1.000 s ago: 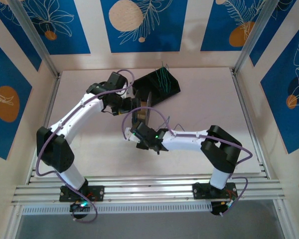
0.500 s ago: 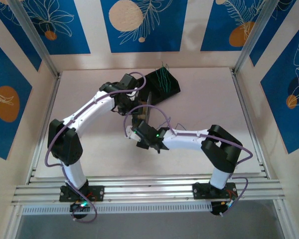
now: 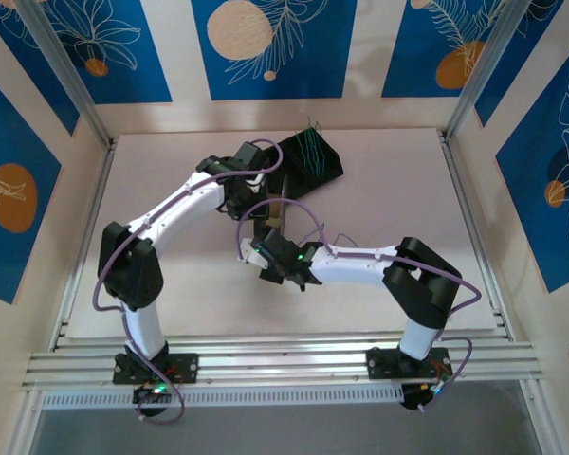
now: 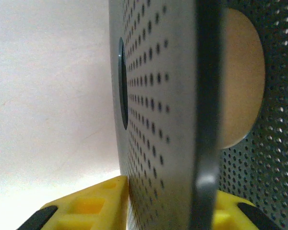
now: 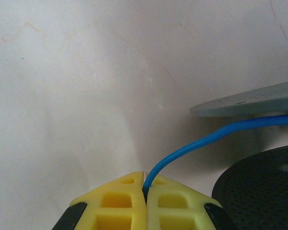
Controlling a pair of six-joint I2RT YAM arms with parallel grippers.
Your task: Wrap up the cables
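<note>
Blue insulation marks the cable (image 5: 201, 143) of the task. In the right wrist view it is seen clamped between the yellow jaws of the right gripper (image 5: 145, 187), which are pressed together with no gap beyond the wire itself. From the jaw tips the blue cable is carried up and to the right, passing beneath a grey flange (image 5: 249, 103) and above a black perforated disc (image 5: 259, 191). This grip is not resolved in the overhead view.

The overhead view supplies the layout instead: both arms are bent inward over the pale table (image 3: 389, 190), meeting at a spool (image 3: 279, 210) near its middle. Green cables (image 3: 310, 150) are seen standing in a black tray (image 3: 322, 169) just behind the spool.

In the left wrist view a perforated grey flange of the spool is presented edge-on, with a tan core (image 4: 240, 76) behind it. The left gripper (image 4: 168, 191) is set astride this flange, one yellow jaw on each side and close against it. Whether the jaws are already pressed onto the metal cannot be told.
</note>
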